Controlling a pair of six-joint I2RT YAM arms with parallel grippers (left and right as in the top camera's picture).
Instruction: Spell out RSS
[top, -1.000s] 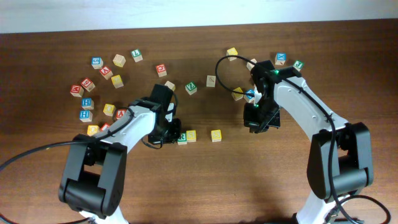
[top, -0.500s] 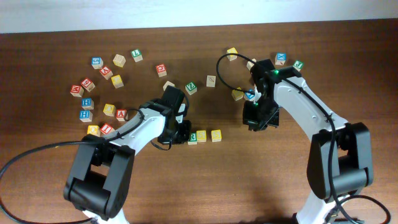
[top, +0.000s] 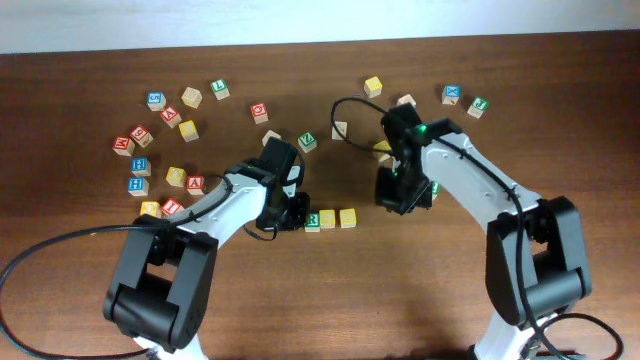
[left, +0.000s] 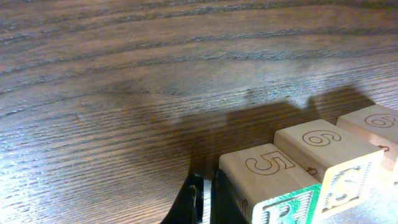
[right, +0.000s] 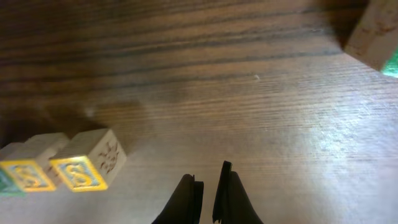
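Note:
The green R cube (top: 313, 221) and two yellow S cubes (top: 328, 219) (top: 347, 217) lie in a row left to right at the table's middle. My left gripper (top: 291, 213) is shut, its fingertips (left: 204, 198) against the R cube's left side (left: 273, 177). That view shows the S cubes (left: 323, 146) (left: 373, 121) lined up behind it. My right gripper (top: 393, 196) hovers right of the row, fingers (right: 208, 186) nearly together and empty. The S cubes (right: 81, 168) (right: 28, 171) show at its lower left.
Several other letter cubes are scattered at the back left around a blue one (top: 155, 100), with a green one (top: 306, 141) behind the row. More lie by the right arm (top: 372, 86) (top: 451, 95). One cube (right: 376, 37) sits at the right wrist view's top right.
My left gripper pushed the R cube and the nearer S cube rightwards, closing the gap to the other S cube. My right gripper moved left toward the row.

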